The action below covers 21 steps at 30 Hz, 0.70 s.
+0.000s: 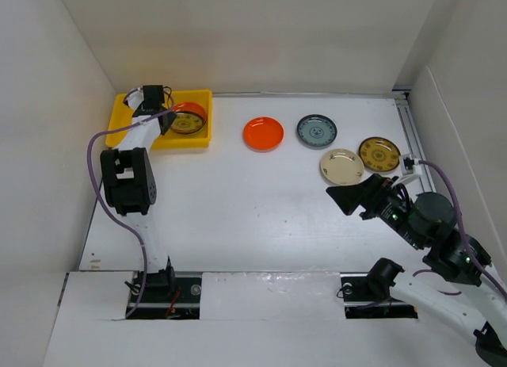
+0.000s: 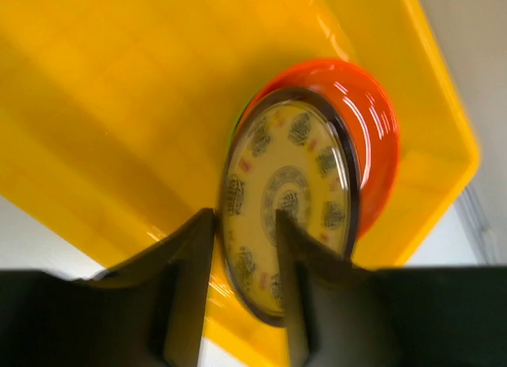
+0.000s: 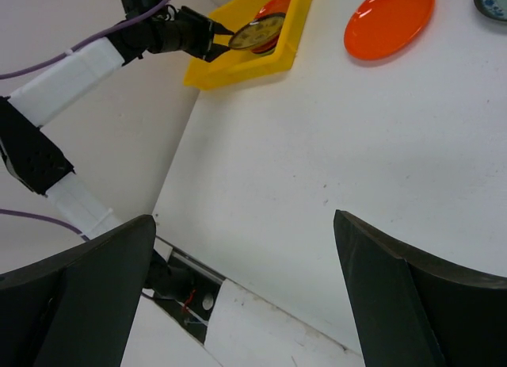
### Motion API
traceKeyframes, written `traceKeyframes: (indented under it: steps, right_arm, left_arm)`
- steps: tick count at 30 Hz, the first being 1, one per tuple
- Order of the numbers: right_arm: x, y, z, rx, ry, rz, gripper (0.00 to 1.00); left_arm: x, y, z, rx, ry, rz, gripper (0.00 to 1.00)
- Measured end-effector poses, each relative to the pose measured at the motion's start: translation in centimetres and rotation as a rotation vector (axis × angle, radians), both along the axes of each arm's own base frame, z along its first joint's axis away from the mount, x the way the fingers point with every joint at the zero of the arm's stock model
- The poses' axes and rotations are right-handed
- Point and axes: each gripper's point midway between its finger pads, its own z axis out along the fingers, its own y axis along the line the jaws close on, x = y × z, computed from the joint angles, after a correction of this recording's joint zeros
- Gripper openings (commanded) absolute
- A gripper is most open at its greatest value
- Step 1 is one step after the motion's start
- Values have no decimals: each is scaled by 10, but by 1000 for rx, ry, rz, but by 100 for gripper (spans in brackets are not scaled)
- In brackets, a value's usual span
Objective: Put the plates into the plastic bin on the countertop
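A: Spotting the brown-and-gold plate [image 2: 289, 200] tilted up on edge over the plastic bin [image 2: 119, 105], directly above an orange plate [image 2: 372, 137] lying inside.

B: Being let go at the rim by the left gripper [image 2: 243, 224], with a finger on either side.

A: Best to ease it down onto the orange one while letting go. No dropping from height, no clipping the bin wall.

B: Looking right now: right gripper [image 3: 244, 220] spread wide, clasping nothing, hovering above the countertop [image 1: 261, 216] near the cream plate [image 1: 341, 166].

A: Counting four outside the bin: that one, a second orange plate [image 1: 263, 133], the teal plate [image 1: 317, 131], the other brown-and-gold plate [image 1: 379, 154].
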Motion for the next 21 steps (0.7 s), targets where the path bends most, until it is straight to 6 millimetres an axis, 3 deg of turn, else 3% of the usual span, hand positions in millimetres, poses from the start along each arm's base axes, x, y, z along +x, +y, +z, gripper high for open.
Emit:
traceKeyframes:
  steps: [1, 2, 7, 11, 13, 15, 18, 21]
  right_arm:
    - [0, 0, 0, -1, 1, 0, 100]
    - [0, 0, 0, -1, 1, 0, 100]
    - [-1, -1, 0, -1, -4, 0, 100]
    - [-1, -2, 0, -3, -8, -1, 100]
    - [0, -1, 0, -3, -8, 0, 100]
    - [2, 1, -5, -11, -1, 1, 100]
    - [6, 6, -17, -37, 24, 2, 100]
    - [11, 12, -26, -61, 47, 6, 100]
  left_arm:
    - [1, 2, -1, 1, 9, -1, 61]
    - [2, 3, 1, 1, 10, -2, 99]
    - [4, 2, 31, -1, -57, -26, 100]
    - [-14, -33, 67, 8, -125, -124, 100]
    - [-28, -67, 82, -5, -174, -205, 100]
    - [-53, -110, 84, -37, -201, -299, 100]
    - [-92, -180, 59, -96, -189, -441, 100]
    - [-133, -245, 15, -157, -104, -570, 100]
